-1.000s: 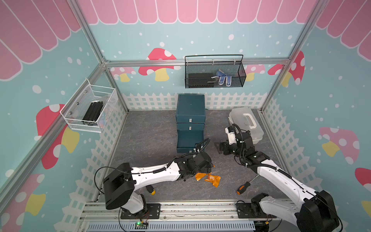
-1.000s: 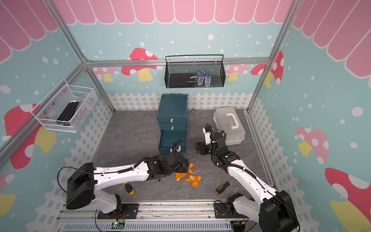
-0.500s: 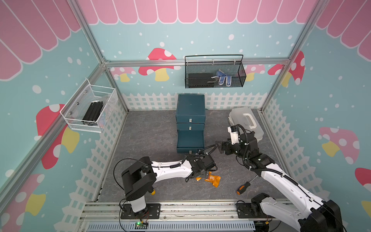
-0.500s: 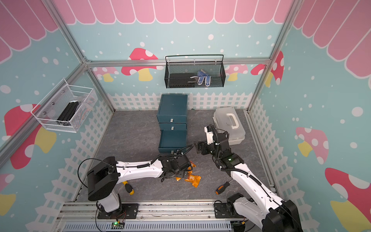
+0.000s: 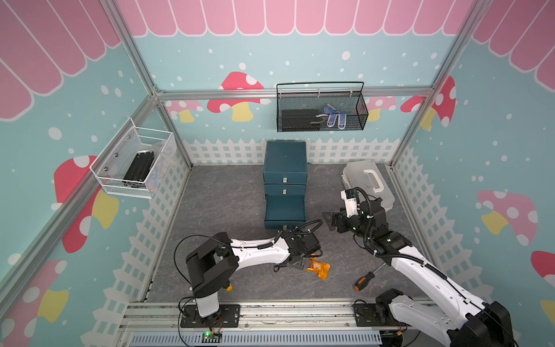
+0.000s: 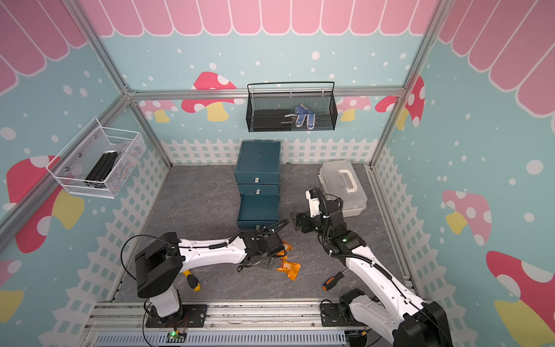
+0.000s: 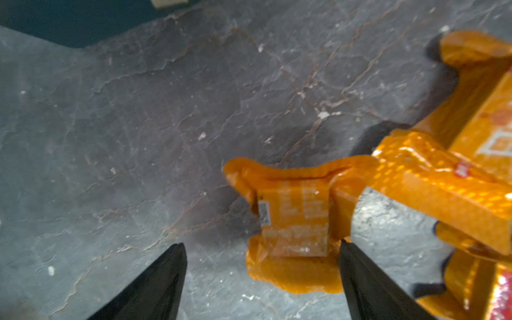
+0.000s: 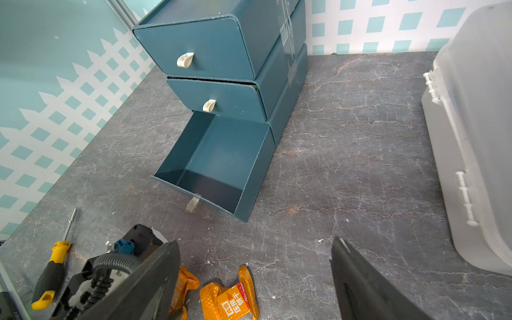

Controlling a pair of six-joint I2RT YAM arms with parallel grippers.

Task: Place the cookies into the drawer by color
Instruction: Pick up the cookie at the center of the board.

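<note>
The left hand (image 7: 260, 243) has come lower over the last second. Its fingers are spread wide either side of one orange cookie packet (image 7: 293, 230), not yet gripping it. Other orange packets (image 7: 432, 191) lie just beside it, near the middle of the counter's (image 5: 228, 204) front edge. Behind them the bottom drawer (image 8: 216, 155) stands pulled out and empty. The right hand (image 5: 330, 220), open and holding nothing, hovers beside that drawer. The orange batch looks about to start.
</note>
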